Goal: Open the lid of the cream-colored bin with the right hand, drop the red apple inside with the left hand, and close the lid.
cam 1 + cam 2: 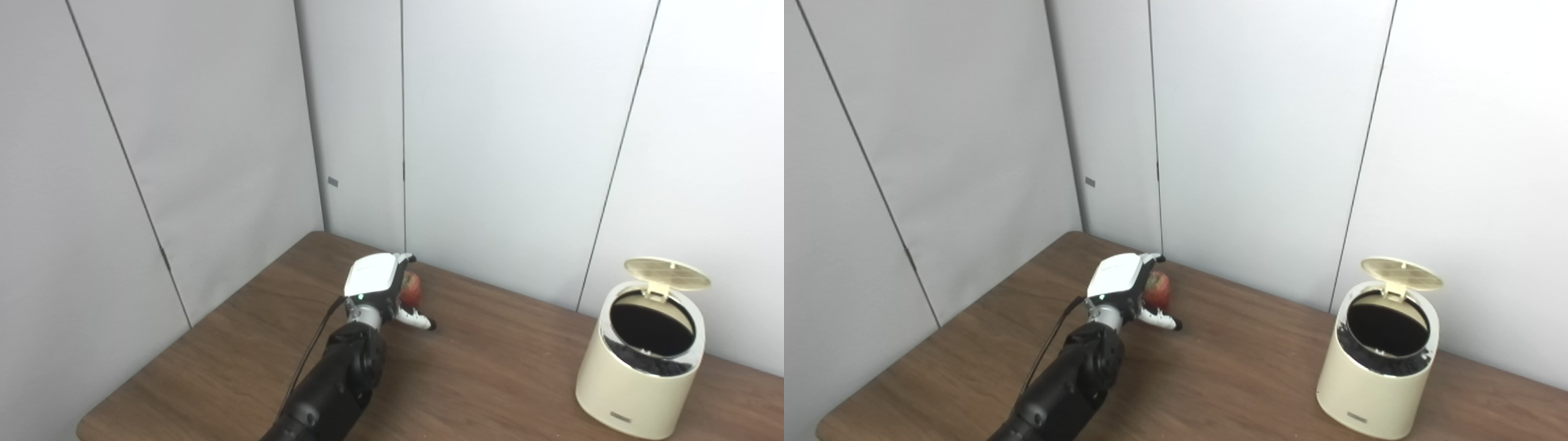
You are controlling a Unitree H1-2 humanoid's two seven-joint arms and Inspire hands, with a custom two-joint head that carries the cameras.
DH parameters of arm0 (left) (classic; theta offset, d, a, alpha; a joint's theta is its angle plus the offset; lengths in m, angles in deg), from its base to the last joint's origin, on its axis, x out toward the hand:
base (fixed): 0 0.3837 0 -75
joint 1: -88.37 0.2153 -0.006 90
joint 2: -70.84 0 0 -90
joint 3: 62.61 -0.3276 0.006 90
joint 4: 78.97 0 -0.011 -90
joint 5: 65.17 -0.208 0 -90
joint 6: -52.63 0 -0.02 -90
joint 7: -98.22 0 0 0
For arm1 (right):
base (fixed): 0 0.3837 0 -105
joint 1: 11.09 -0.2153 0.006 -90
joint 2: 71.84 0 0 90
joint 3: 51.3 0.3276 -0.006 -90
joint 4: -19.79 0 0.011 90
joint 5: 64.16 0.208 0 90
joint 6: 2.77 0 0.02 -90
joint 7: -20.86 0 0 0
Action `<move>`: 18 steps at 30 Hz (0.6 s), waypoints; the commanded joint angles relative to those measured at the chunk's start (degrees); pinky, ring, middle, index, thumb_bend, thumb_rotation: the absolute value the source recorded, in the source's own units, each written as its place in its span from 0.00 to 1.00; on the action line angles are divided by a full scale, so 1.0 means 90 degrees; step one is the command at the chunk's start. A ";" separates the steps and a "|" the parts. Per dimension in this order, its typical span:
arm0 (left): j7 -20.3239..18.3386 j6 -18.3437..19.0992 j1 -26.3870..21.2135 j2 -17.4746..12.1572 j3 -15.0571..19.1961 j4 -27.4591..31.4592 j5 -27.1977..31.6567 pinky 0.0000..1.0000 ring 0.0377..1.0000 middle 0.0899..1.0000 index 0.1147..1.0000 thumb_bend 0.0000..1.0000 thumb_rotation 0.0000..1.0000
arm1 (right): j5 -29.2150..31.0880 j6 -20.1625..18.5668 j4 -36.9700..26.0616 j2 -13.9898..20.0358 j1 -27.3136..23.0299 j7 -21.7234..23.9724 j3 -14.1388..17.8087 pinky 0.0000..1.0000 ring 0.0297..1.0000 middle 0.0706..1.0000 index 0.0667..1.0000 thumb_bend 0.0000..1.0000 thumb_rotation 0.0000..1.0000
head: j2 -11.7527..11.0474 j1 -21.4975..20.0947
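Nearest: left hand [381,288] at the red apple [411,289], fingers curled round its far side, thumb splayed low in front; only cupping, not yet grasping. Standing well apart at the right: cream-colored bin [1375,376], lid [1402,273] tipped up and back, dark mouth exposed. Right hand nowhere in view. Judged best: close fully round the fruit before lifting; raise clear of the wooden table [490,380]; carry rightward; release only when centred over the opening, clear of the raised lid. Brown wood-grain surface, otherwise bare; pale grey wall panels [1262,135] meeting in a corner behind.
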 commanded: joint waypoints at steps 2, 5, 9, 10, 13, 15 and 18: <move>0.0085 0.0084 -0.0472 -0.0190 -0.0019 -0.0108 -0.0008 0.85 0.90 0.91 0.88 0.99 0.26 | 0.0021 -0.0002 0.0195 0.0111 0.0333 0.0065 0.0082 0.43 0.58 0.61 0.58 0.60 0.74 | -0.0004 -0.0031; 0.0098 0.0142 -0.0584 -0.0164 0.0015 -0.0315 0.0091 0.85 0.91 0.92 0.89 0.99 0.25 | 0.0035 -0.0040 0.0149 0.0105 0.0343 0.0076 0.0071 0.43 0.58 0.61 0.58 0.61 0.73 | -0.0007 -0.0064; 0.0226 0.0097 -0.0735 -0.0206 0.0008 -0.0684 0.0228 0.84 0.91 0.92 0.88 0.99 0.26 | 0.0029 -0.0103 0.0078 0.0098 0.0377 0.0110 0.0045 0.42 0.58 0.61 0.58 0.61 0.74 | -0.0010 -0.0117; 0.0310 0.0045 -0.0760 -0.0224 0.0001 -0.0763 0.0250 0.84 0.91 0.92 0.88 0.99 0.27 | -0.0010 -0.0089 0.0077 0.0094 0.0380 0.0104 0.0043 0.42 0.58 0.61 0.58 0.62 0.74 | -0.0001 -0.0122; 0.0397 0.0018 -0.0870 -0.0318 -0.0103 -0.1042 0.0211 0.82 0.89 0.91 0.87 0.99 0.28 | -0.0039 -0.0236 -0.0058 0.0047 0.0420 0.0109 0.0028 0.42 0.58 0.62 0.58 0.63 0.75 | -0.0080 -0.0170; 0.0384 0.0040 -0.0934 -0.0365 -0.0145 -0.1154 0.0239 0.83 0.89 0.91 0.87 0.99 0.27 | -0.0062 -0.0248 -0.0073 0.0032 0.0422 0.0096 0.0030 0.42 0.58 0.62 0.58 0.66 0.75 | -0.0076 -0.0178; 0.0368 0.0095 -0.1046 -0.0439 -0.0256 -0.1333 0.0198 0.76 0.85 0.87 0.85 1.00 0.25 | -0.0120 -0.0225 -0.0074 0.0030 0.0410 0.0079 0.0029 0.43 0.59 0.63 0.59 0.68 0.77 | -0.0032 -0.0220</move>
